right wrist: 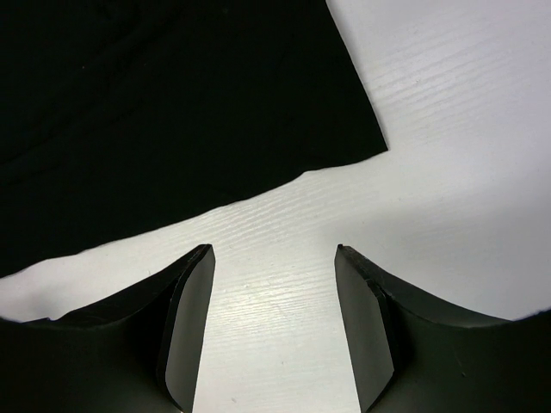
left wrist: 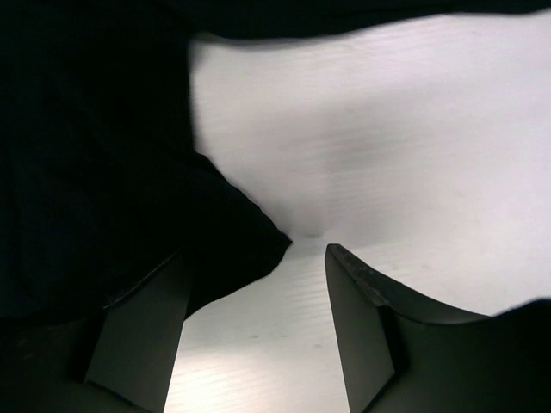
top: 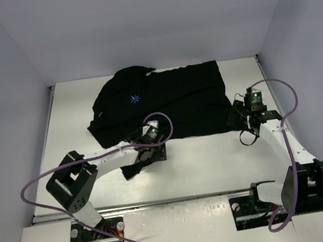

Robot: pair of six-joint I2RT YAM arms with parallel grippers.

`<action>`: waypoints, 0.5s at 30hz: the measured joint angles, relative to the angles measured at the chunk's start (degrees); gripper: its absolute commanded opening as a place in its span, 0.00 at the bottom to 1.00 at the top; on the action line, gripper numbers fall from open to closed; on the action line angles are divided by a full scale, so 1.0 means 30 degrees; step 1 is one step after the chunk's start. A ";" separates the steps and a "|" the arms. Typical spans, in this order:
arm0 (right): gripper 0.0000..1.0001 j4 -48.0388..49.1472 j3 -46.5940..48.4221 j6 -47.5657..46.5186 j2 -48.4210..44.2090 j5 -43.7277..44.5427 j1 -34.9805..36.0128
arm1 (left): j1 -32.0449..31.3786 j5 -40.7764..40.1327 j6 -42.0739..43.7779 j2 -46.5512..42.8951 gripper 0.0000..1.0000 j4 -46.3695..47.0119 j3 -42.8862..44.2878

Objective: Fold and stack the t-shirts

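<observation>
A: Left side?
B: Left gripper (left wrist: 258, 251) is down at the near-left edge of the t-shirt (top: 165, 105), jaws apart. A corner of the cloth reaches one finger (left wrist: 142, 344). Bare table (top: 204, 163) shows in the gap and nothing is clamped.
A: Where's the t-shirt?
B: Black, spread across the far middle of the table. Blue logo (top: 134, 98) faces up on its left half, and the far-left part is bunched.
A: Right side?
B: Right gripper (right wrist: 273, 248) has its jaws apart too, low over the table by the t-shirt's near-right corner. The hem lies just ahead of the fingertips, not between them.
</observation>
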 measured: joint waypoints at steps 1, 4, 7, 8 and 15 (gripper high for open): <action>0.56 0.0000 0.0000 0.0000 0.0000 0.0000 0.0000 | -0.0313 -0.0004 -0.0200 0.0036 0.59 0.0240 0.0000; 0.56 -0.0012 0.0005 0.0003 0.0000 0.0005 0.0000 | -0.1553 0.0023 -0.1221 0.0111 0.59 0.0822 0.0000; 0.56 -0.0061 0.0022 0.0000 0.0000 0.0016 0.0000 | -0.3014 0.0409 -0.2338 -0.0002 0.61 0.0787 0.0007; 0.56 -0.0089 0.0022 0.0000 0.0000 0.0033 0.0000 | -0.3330 0.0608 -0.2653 -0.0135 0.63 0.0527 0.0001; 0.56 -0.0275 0.0110 -0.0051 0.0000 0.0493 0.0000 | -0.3859 -0.0435 -0.3495 -0.3289 0.66 -0.3976 0.0973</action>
